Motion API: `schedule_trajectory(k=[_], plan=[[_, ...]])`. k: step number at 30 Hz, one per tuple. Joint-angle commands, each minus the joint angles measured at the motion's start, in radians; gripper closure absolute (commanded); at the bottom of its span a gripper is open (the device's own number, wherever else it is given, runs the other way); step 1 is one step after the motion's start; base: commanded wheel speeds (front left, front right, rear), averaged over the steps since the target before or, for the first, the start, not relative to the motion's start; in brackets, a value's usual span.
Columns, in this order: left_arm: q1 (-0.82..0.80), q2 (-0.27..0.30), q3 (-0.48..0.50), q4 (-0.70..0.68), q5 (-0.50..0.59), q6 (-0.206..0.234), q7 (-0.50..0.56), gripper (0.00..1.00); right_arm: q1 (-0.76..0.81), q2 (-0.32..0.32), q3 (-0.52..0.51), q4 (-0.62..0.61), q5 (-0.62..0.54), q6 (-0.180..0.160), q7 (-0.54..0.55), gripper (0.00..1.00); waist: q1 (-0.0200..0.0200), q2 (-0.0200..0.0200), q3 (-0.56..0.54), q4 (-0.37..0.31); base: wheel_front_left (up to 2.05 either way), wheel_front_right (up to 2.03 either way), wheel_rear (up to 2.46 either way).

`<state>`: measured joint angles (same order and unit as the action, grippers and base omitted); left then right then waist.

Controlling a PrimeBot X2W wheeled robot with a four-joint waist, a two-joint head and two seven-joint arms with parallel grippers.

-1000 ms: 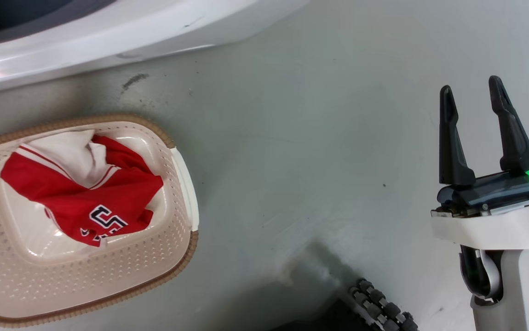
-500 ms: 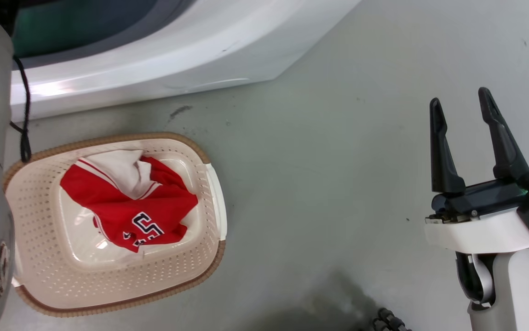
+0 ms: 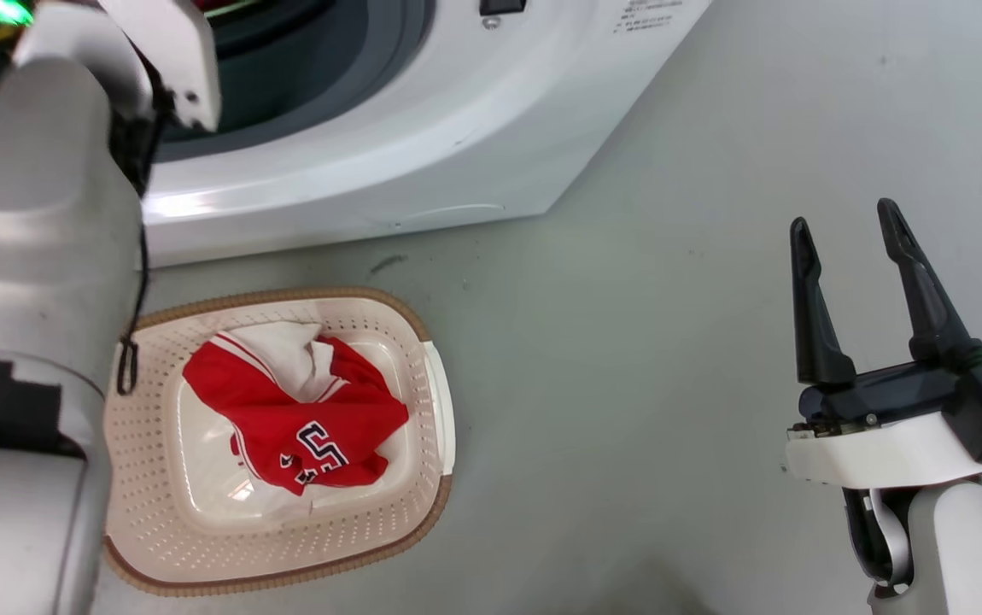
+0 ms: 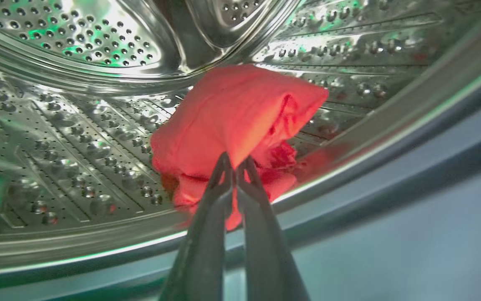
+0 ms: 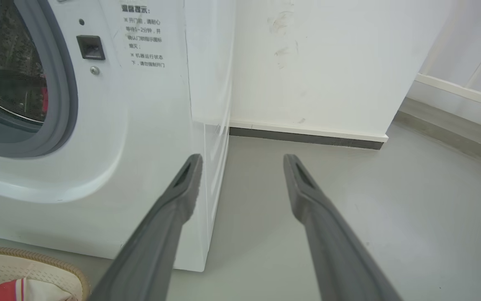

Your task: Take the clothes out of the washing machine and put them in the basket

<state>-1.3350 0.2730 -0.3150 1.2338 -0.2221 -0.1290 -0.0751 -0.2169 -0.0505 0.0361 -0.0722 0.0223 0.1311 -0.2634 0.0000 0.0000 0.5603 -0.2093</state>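
Observation:
In the left wrist view my left gripper [image 4: 235,161] is shut, its tips pinching a bunched red garment [image 4: 232,113] that rests low in the perforated steel drum [image 4: 77,138] of the washing machine [image 3: 423,128]. The pale left forearm [image 3: 30,256] reaches into the machine's opening in the head view. A second red garment [image 3: 303,418], with white trim and black-and-white numerals, lies in the cream basket [image 3: 354,530] on the floor before the machine. Well right of the basket, my right gripper [image 3: 843,215] stands open and holds nothing; its own view shows the gripper [image 5: 244,158] beside the machine's front corner [image 5: 140,125].
A grey rubber gasket [image 5: 62,104] rings the machine's opening. A white wall with a dark skirting [image 5: 307,136] runs behind and right of the machine. Bare grey floor [image 3: 628,359] lies between basket and right gripper. The basket's rim [image 5: 27,253] shows at the right wrist view's lower left.
The head camera has tilted up, so the basket slid down and right in the picture, and the machine's opening and my left forearm came into view. The right gripper stays open.

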Motion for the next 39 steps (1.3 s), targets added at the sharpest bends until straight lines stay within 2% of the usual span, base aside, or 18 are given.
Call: schedule_trajectory(k=[1,10,17,29,39], plan=[[0.018,-0.003,-0.004,-0.004,0.000,0.000,-0.008,1.00,0.011,0.001,-0.002,0.000,-0.004,-0.001,-0.002,0.00,0.0000,0.0000,-0.021,0.011,0.00,0.00,0.00],[0.166,-0.030,-0.031,-0.042,-0.077,0.000,-0.151,1.00,0.054,0.001,-0.001,0.013,-0.028,-0.001,-0.002,0.00,0.0000,0.0000,-0.124,0.041,0.00,0.00,0.00],[0.296,-0.035,-0.034,-0.147,-0.093,0.002,-0.190,1.00,0.097,0.001,-0.009,0.020,-0.045,-0.001,-0.002,0.00,0.0000,0.0000,-0.203,0.074,0.00,0.00,0.00],[0.600,-0.027,0.019,-0.598,-0.069,0.091,-0.191,1.00,0.164,0.001,-0.003,0.033,-0.057,-0.001,-0.002,0.00,0.0000,0.0000,-0.326,0.129,0.00,0.00,0.00],[0.777,0.012,0.021,-0.900,-0.051,0.150,-0.177,1.00,0.221,0.001,0.000,0.043,-0.056,-0.001,-0.002,0.00,0.0000,0.0000,-0.409,0.163,0.00,0.00,0.00]])
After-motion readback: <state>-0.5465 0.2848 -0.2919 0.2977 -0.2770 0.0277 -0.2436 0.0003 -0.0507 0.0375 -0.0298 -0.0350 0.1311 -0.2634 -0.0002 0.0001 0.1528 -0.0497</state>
